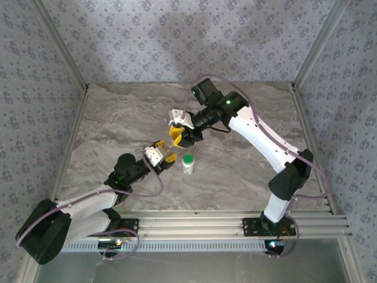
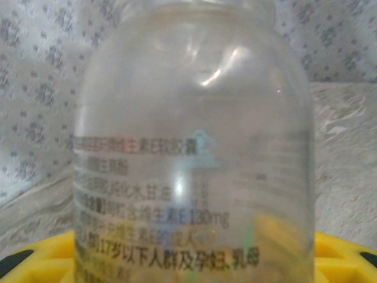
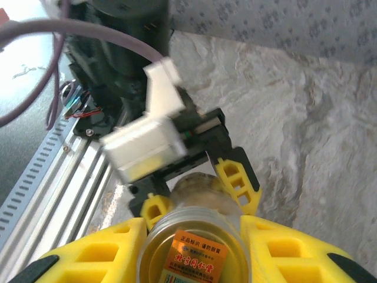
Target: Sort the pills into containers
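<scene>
Over a marbled table with papered walls, looks mid-opening and far from sorted: left gripper clamped on a clear bottle, right gripper closed round its orange-labelled lid, green-capped vial standing beside. Gives the bottle's print from the left wrist, its lid from the right wrist.

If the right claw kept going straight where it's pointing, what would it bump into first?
Probably the clear bottle held in the left claw. The right claw grips its lid and aims at it, so the bottle would be met first.
</scene>
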`<state>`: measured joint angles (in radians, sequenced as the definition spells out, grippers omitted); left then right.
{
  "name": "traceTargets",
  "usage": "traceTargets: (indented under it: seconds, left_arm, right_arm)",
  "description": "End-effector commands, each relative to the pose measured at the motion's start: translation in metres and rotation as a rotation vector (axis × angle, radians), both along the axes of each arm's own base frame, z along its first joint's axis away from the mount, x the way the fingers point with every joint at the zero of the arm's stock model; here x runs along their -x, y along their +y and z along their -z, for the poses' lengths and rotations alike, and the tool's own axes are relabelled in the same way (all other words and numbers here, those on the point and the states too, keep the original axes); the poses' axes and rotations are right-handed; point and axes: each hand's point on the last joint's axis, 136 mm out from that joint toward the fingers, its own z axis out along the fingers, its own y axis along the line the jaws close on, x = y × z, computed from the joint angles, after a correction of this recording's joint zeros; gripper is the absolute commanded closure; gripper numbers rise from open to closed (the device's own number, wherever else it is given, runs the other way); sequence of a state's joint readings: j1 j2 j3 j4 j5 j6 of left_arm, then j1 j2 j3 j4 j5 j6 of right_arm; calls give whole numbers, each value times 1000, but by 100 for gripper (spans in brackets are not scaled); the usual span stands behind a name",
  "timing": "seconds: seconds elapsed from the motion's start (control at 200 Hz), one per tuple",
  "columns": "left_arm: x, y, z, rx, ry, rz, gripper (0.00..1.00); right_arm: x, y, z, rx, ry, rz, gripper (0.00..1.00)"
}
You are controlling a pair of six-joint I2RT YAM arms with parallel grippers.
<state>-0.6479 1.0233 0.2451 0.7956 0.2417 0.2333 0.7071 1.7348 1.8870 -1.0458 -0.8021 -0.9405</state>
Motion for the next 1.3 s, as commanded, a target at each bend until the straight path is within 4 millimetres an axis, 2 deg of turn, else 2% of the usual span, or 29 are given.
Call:
traceTargets:
  seconds: [0.0, 0.195, 0.345, 0.46, 0.555, 0.665, 0.675, 0.74, 0.865, 1.064, 1.144, 1.294]
  left_arm:
    - [-4, 3, 1, 8, 22, -26, 73]
    - [-8, 5, 2, 3, 25, -48, 73]
    - [-17, 14, 6, -17, 30, -121, 73]
    - [-25, 18, 16, -54, 52, -168, 73]
    - [-32, 19, 24, -93, 75, -193, 73]
    - [-39, 21, 27, -133, 96, -224, 73]
    - [-40, 21, 26, -136, 97, -225, 73]
    - [-44, 22, 27, -156, 113, -240, 73]
    - [-51, 22, 32, -189, 161, -257, 74]
    - [-60, 21, 37, -263, 222, -278, 74]
    - [-63, 20, 36, -287, 225, -277, 74]
    - [-68, 13, 37, -374, 239, -239, 74]
  right_arm:
    - [25, -11, 1, 9, 20, -137, 90]
    - [6, -6, -2, 0, 23, -33, 89]
    - [-37, -12, -15, -102, 27, 250, 88]
    - [-59, -39, -24, -184, -8, 463, 89]
    - [-65, -64, -23, -219, -6, 635, 89]
    - [-60, -90, -17, -254, -1, 786, 88]
    - [-58, -92, -9, -244, 10, 795, 88]
    - [-49, -104, 2, -257, 38, 845, 88]
    - [-37, -115, 21, -313, 86, 903, 89]
    - [-29, -132, 68, -287, 58, 992, 89]
    - [-27, -144, 77, -294, 41, 1039, 90]
    - [-23, -167, 81, -351, -5, 1133, 90]
